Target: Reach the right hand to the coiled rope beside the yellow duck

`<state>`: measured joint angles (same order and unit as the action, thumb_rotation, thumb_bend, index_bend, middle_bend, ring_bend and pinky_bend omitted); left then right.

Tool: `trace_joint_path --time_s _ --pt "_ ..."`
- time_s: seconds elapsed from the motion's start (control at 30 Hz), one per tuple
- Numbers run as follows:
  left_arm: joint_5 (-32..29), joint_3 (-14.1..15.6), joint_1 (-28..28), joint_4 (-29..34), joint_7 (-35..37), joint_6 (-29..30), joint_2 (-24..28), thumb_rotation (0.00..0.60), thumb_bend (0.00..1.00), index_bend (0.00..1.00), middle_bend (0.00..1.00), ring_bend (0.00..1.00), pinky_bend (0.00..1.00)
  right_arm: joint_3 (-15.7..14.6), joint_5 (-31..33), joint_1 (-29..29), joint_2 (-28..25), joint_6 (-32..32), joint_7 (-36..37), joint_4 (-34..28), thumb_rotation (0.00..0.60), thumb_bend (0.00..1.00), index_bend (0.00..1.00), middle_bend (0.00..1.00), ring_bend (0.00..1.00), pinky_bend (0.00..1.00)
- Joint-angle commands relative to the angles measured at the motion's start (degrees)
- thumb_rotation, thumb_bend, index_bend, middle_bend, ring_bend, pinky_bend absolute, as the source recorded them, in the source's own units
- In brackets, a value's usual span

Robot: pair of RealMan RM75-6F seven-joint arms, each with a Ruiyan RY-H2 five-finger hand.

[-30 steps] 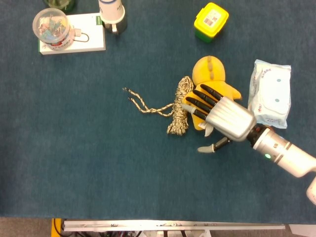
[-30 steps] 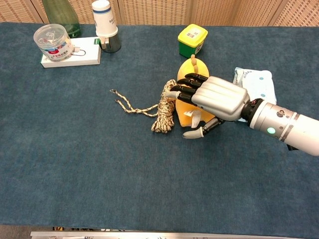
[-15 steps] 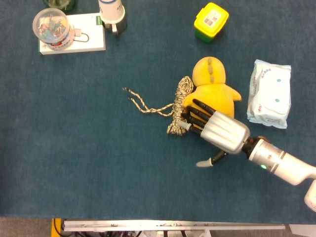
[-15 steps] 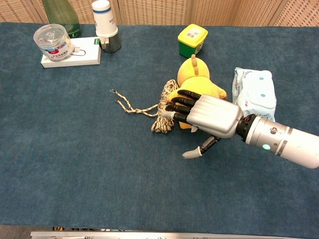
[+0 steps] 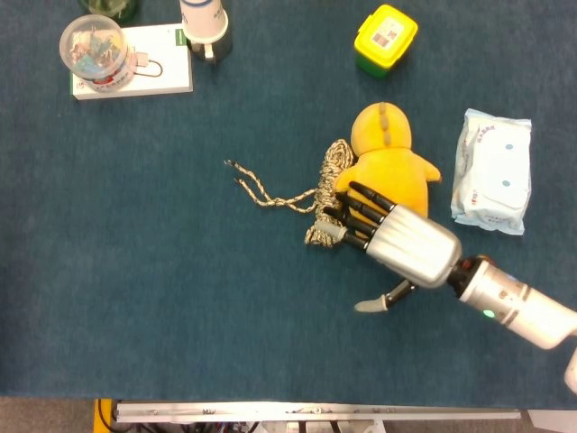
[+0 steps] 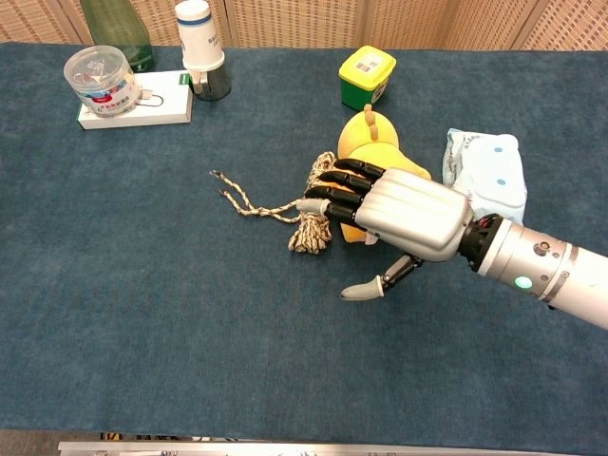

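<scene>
Reaching across the blue table (image 5: pixel 135 289), the right hand (image 5: pixel 397 241) hovers with its fingers (image 6: pixel 334 190) spread apart and holding nothing, fingertips over the lower part of the coiled rope (image 5: pixel 326 198). That rope lies just beside the yellow duck (image 5: pixel 389 158), touching its left flank, with two loose strands trailing off leftward. A white wipes pack (image 5: pixel 492 171) sits to the right of the duck.

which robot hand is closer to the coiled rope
Right. The right robot hand has its fingers over the coiled rope; the left robot hand is in neither view.
</scene>
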<state>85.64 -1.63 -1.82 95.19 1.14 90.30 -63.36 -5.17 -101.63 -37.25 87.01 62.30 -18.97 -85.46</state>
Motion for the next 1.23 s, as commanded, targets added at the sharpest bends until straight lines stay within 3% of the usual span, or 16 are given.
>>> trace_joint_path --time_s 0.03,0.13,0.23,0.37,0.43,0.93,1.23 --pt "0.0 0.0 0.1 0.0 0.0 -0.1 0.0 0.6 0.14 0.15 0.15 0.16 0.05 1.0 0.9 1.2 -3.1 2.3 0.3 -3.1 0.0 0.0 0.08 0.12 0.0 0.0" --pt "0.0 0.0 0.2 -0.1 0.0 -0.2 0.0 0.6 0.14 0.15 0.15 0.16 0.05 1.8 2.8 2.9 -6.8 4.5 0.2 -6.2 0.04 0.0 0.08 0.12 0.0 0.0" --pt "0.1 0.0 0.3 -0.2 0.0 -0.4 0.0 0.6 0.14 0.15 0.15 0.16 0.05 2.4 5.2 4.8 -10.3 6.2 0.0 -8.9 0.149 0.0 0.08 0.12 0.0 0.0" --pt "0.2 0.0 0.6 -0.2 -0.2 -0.8 0.0 0.6 0.14 0.15 0.15 0.16 0.05 2.7 8.5 7.3 -14.5 7.9 1.2 -11.5 0.437 0.0 0.08 0.12 0.0 0.0" --pt "0.3 -0.1 0.7 -0.3 -0.2 -0.9 -0.2 0.6 0.14 0.15 0.15 0.16 0.05 2.9 10.4 9.0 -16.2 9.3 2.5 -11.7 0.494 0.0 0.08 0.12 0.0 0.0" --pt "1.4 -0.2 2.3 -0.7 -0.8 -1.9 -1.0 0.6 0.14 0.15 0.15 0.16 0.05 1.9 15.4 21.2 -25.3 20.4 6.1 -13.8 0.504 0.0 0.08 0.12 0.0 0.0" --pt "2.2 -0.2 2.9 -0.5 -1.2 -2.1 -1.3 0.6 0.14 0.15 0.15 0.16 0.05 0.8 14.1 27.9 -26.3 26.7 8.6 -13.0 0.505 0.0 0.08 0.12 0.0 0.0"
